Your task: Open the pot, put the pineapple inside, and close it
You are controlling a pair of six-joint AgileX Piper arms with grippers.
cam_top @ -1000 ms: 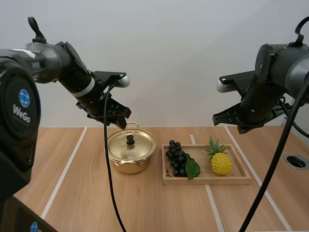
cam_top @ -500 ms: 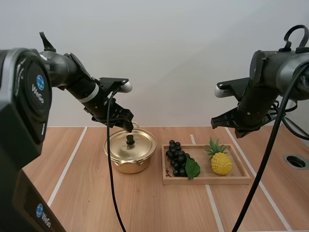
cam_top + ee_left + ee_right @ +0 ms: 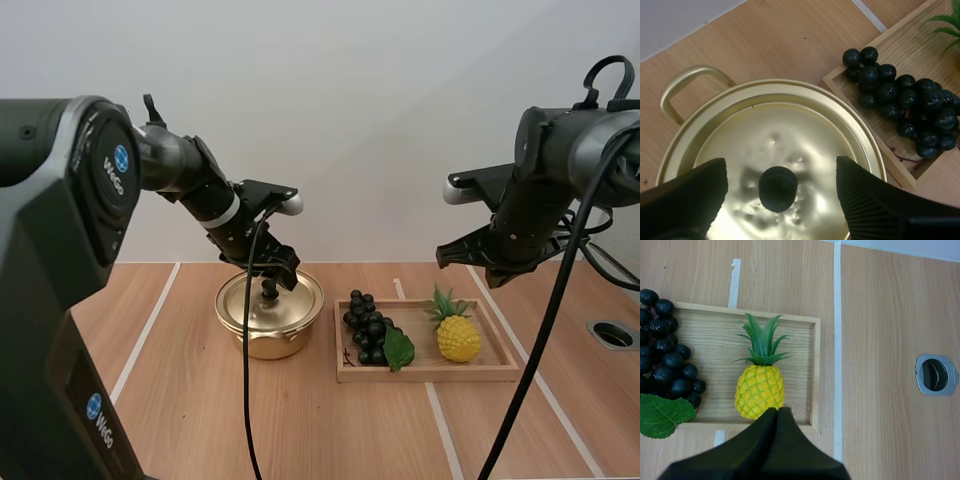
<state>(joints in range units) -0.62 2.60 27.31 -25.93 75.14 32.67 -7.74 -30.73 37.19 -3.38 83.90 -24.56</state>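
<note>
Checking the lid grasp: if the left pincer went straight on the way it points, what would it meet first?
Most likely the black knob on the lid: the open left pincer straddles it, though depth is unclear.

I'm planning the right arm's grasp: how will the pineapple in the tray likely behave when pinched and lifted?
The pineapple seems to lie on its side in the wooden tray, so its rounded body may roll if nudged. Its bumpy yellow skin probably offers some grip. The thin green leaves look bendy, a poor place to pinch.
</note>
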